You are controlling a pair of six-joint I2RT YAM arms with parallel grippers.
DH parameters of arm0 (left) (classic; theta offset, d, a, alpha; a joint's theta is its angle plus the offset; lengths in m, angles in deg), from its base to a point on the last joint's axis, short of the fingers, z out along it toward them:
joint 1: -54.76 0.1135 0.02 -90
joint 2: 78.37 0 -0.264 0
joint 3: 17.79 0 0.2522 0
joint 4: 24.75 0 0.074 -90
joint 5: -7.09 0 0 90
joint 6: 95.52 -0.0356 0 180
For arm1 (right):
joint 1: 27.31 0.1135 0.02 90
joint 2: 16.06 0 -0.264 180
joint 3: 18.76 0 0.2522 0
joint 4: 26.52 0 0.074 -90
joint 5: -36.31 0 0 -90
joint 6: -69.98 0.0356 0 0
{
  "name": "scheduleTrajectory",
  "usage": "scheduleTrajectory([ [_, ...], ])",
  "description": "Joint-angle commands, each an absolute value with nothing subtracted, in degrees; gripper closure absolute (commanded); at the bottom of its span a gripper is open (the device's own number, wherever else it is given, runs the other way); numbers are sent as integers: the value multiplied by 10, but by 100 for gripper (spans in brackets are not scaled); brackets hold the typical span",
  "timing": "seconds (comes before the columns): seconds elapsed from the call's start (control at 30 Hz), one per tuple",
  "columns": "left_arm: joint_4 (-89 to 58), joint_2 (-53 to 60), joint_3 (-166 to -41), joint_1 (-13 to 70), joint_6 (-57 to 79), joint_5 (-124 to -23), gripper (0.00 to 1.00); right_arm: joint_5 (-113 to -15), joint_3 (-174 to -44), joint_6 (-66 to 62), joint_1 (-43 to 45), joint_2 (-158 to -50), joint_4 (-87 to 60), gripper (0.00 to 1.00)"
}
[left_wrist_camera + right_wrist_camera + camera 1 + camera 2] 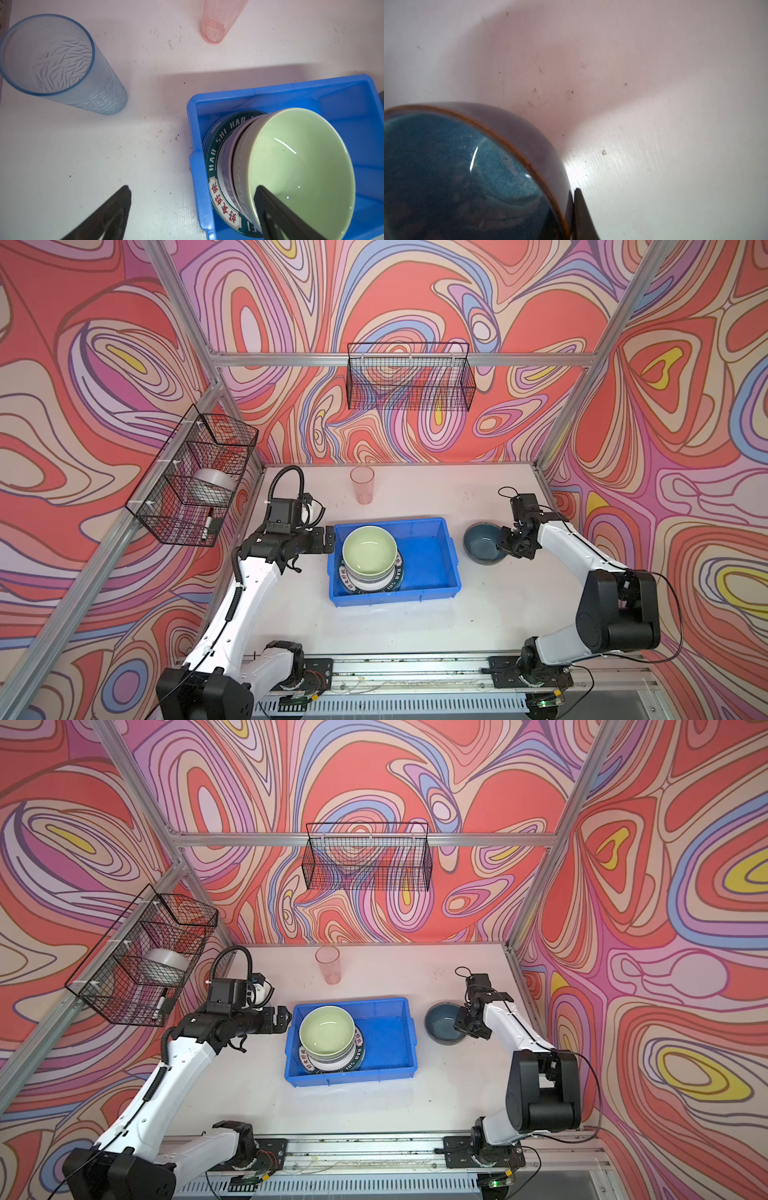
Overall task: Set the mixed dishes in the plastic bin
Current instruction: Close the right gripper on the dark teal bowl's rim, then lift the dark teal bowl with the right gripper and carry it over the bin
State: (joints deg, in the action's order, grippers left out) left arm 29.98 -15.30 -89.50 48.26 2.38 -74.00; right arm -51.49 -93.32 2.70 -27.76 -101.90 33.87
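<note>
The blue plastic bin [424, 564] [386, 1044] sits mid-table. In it a pale green bowl [370, 549] [301, 158] is stacked in a grey bowl [229, 149] on the lettered dark-rimmed plate [216, 145]. My left gripper [330, 537] [192, 187] hangs open over the bin's left rim, holding nothing. A clear blue tumbler [60, 62] stands near it; my left arm hides it in both top views. The pink tumbler [362, 485] [216, 22] stands behind the bin. To the bin's right, my right gripper [509, 545] [571, 199] is shut on the right rim of the dark blue bowl [482, 541] [456, 170].
A black wire basket [195, 477] on the left wall holds a white roll of tape [214, 485] and a marker. Another wire basket [409, 381] hangs on the back wall. The arms' base rail [415, 672] runs along the table's front edge.
</note>
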Motion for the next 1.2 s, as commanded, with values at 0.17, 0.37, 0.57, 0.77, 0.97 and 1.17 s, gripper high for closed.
scheduleTrajectory([
  [0.17, 314, -158, -891, 480, 17, -750, 4, -561, -1034, 2, -279, -984, 355, 100],
  [0.37, 315, -156, -892, 480, 16, -759, 4, -557, -1117, -7, -225, -986, 413, 100],
  [0.57, 319, -155, -892, 480, 16, -773, 4, -595, -1197, -12, -140, -1011, 437, 100],
  [0.77, 319, -156, -891, 480, 15, -769, 5, -646, -1270, -11, -54, -1051, 432, 100],
  [0.97, 318, -155, -892, 480, 17, -764, 5, -643, -1322, -10, 27, -1107, 431, 100],
  [1.17, 317, -156, -892, 480, 17, -761, 5, -636, -1363, -8, 93, -1169, 426, 100],
])
